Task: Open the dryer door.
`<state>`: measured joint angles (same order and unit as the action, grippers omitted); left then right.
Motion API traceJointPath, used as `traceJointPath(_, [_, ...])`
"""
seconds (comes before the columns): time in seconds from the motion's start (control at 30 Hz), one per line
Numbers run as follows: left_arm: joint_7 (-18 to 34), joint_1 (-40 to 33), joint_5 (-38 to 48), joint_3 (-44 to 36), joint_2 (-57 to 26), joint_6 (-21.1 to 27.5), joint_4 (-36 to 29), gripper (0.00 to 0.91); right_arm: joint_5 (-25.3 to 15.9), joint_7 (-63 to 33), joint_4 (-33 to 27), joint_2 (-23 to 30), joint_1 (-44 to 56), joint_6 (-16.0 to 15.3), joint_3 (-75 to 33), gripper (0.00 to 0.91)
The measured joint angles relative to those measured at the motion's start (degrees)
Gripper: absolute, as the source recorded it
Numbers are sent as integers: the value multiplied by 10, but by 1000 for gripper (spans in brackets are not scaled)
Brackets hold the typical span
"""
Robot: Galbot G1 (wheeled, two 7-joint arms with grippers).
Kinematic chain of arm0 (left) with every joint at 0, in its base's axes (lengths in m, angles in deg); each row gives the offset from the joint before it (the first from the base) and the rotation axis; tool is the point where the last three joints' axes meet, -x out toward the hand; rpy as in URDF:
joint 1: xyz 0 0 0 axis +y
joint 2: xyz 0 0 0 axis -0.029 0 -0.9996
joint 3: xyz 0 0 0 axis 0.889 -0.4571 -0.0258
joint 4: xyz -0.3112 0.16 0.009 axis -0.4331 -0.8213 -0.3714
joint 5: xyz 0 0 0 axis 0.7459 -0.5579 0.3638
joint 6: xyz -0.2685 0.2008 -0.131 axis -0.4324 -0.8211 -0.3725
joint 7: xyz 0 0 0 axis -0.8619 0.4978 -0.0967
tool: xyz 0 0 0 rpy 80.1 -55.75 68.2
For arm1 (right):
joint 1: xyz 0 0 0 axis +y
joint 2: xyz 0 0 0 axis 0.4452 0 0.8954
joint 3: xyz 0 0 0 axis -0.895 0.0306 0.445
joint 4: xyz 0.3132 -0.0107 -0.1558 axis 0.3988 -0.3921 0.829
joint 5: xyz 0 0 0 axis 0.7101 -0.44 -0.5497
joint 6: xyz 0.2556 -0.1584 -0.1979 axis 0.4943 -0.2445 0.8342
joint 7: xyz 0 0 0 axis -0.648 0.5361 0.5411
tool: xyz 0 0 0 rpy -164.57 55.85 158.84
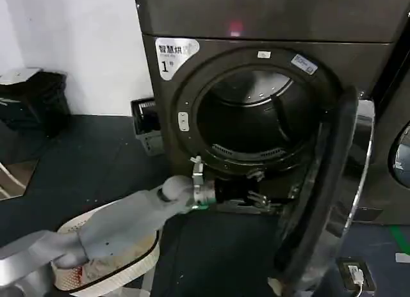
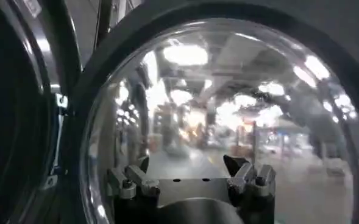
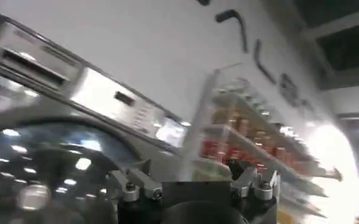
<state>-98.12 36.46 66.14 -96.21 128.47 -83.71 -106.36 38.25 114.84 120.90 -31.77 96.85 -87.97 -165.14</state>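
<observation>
The dryer (image 1: 269,22) is a dark metal machine with a white "1" sticker (image 1: 173,54) and a red light above. Its dryer door (image 1: 339,194) stands swung out to the right, edge-on to me, leaving the drum (image 1: 256,118) exposed. My left gripper (image 1: 259,198) hangs just below the drum opening, between the machine front and the door, a little short of the door. In the left wrist view the left gripper (image 2: 191,167) is open, its fingers spread, facing the door's inner glass (image 2: 228,103). The right gripper (image 3: 191,173) is open, holding nothing.
A white laundry basket (image 1: 109,271) with clothes lies on the dark floor under my left arm. A black bin (image 1: 35,95) stands by the wall at the left. A neighbouring machine (image 1: 400,150) is close on the right; its control panel (image 3: 124,100) is in the right wrist view.
</observation>
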Motion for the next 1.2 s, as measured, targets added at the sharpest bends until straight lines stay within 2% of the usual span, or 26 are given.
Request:
traceJointPath(0.13, [4,-10,2,-14,23,-1,13,907,-24,-25,-13,-4,4,-5,-19,907])
traceJointPath(0.37, [10,-26,5,-36,71,-1,37,907,-41,-50,-36,-7,13,-13,-50,907])
traceJointPath(0.63, [24,-42,2,-48,136,-4,72,907,-43,-56,-42,-10,20,-12,-78,907])
traceJointPath(0.87, [62,-47,0,-59,185,1,100,907,-67,-81,-39,-10,19,-25,-100,907])
traceJointPath(1.2, [74,-60,-3,-68,245,-8,148,907,-72,-79,-46,-12,24,-20,-120,907])
